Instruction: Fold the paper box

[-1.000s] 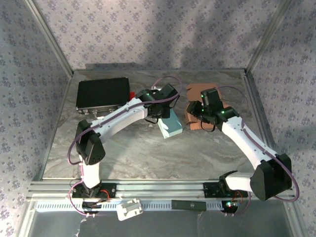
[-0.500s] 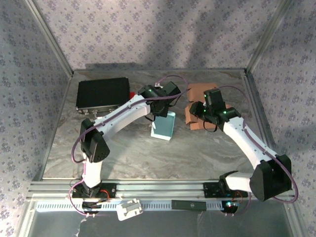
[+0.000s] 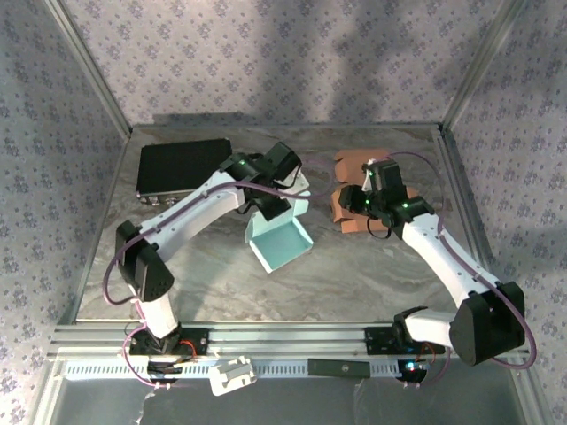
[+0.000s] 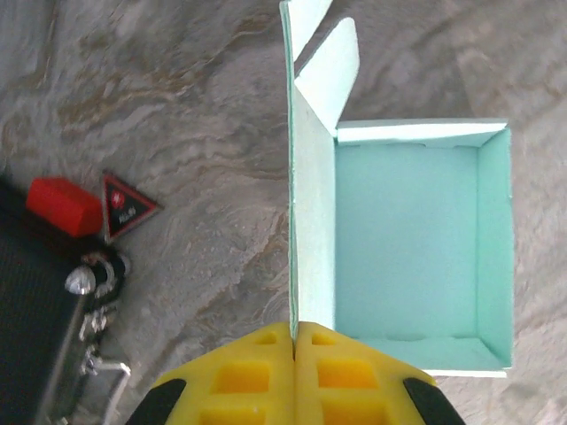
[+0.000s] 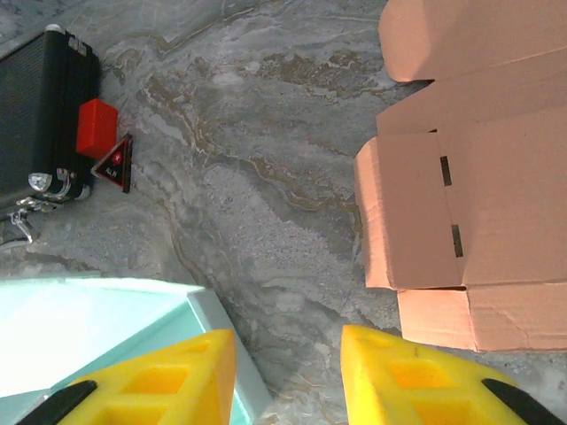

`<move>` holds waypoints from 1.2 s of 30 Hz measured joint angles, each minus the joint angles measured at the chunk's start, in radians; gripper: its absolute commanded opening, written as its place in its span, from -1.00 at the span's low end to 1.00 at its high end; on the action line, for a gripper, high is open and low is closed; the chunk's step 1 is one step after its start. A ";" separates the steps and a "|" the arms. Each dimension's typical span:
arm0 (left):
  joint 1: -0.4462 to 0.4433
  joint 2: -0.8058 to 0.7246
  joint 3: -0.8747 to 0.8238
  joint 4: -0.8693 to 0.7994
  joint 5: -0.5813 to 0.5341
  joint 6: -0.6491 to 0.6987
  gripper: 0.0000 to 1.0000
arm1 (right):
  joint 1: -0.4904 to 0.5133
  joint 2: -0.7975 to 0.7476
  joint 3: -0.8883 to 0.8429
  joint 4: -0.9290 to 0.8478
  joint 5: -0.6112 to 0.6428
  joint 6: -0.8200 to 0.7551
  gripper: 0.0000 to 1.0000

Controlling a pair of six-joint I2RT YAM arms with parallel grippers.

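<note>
Paper box [image 3: 279,243] in mint green is seen on the counter [image 3: 204,274], to the right of the black case [image 3: 183,168] and a little nearer to the arm bases than it. It is open upward, with its inside floor and four walls visible from the left wrist. One long wall is pinched by the left claw [image 4: 294,335]. The yellow pads are pressed together on the thin card, and the wall is gripped at its top edge. This hold is judged to serve two aims: the box is steadied against sliding, and the wall with its loose flaps is kept upright for folding.

The right claw [image 5: 286,341] is spread, with nothing between its pads. It is placed farther right of the case, over bare counter between the mint box and a brown cardboard blank [image 3: 354,177]. From there a flap of the mint box can probably be reached and pushed in, while the brown cardboard is left alone.
</note>
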 measured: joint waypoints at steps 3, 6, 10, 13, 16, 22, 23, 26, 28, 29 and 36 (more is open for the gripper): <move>0.010 -0.041 -0.063 0.054 0.048 0.121 -1.00 | 0.011 0.000 -0.003 0.013 -0.011 -0.008 -0.26; 0.027 -0.075 -0.129 0.118 0.087 0.215 -1.00 | 0.041 0.001 -0.003 0.025 -0.015 -0.027 -0.25; 0.053 -0.085 -0.189 0.177 0.096 0.287 -0.94 | 0.087 0.003 -0.003 0.037 -0.017 -0.057 -0.23; 0.069 -0.085 -0.211 0.230 0.092 0.309 -0.68 | 0.113 0.003 -0.007 0.049 -0.017 -0.080 -0.23; 0.070 -0.090 -0.232 0.267 0.089 0.316 -0.39 | 0.127 0.003 -0.014 0.055 -0.017 -0.103 -0.22; 0.060 -0.177 -0.295 0.322 0.090 0.298 -0.18 | 0.152 0.003 -0.017 0.060 -0.010 -0.158 -0.22; 0.059 -0.196 -0.298 0.330 0.090 0.290 -0.16 | 0.155 0.003 -0.017 0.060 -0.010 -0.166 -0.22; 0.059 -0.249 -0.298 0.358 0.089 0.255 -0.10 | 0.160 0.003 -0.017 0.060 -0.010 -0.186 -0.22; 0.059 -0.280 -0.298 0.379 0.089 0.226 -0.09 | 0.161 0.002 -0.017 0.060 -0.010 -0.198 -0.21; 0.059 -0.295 -0.298 0.386 0.089 0.207 -0.09 | 0.161 0.001 -0.017 0.060 -0.010 -0.203 -0.19; 0.060 -0.402 -0.298 0.398 0.082 -0.025 0.17 | 0.160 -0.053 -0.024 0.075 -0.010 -0.245 0.15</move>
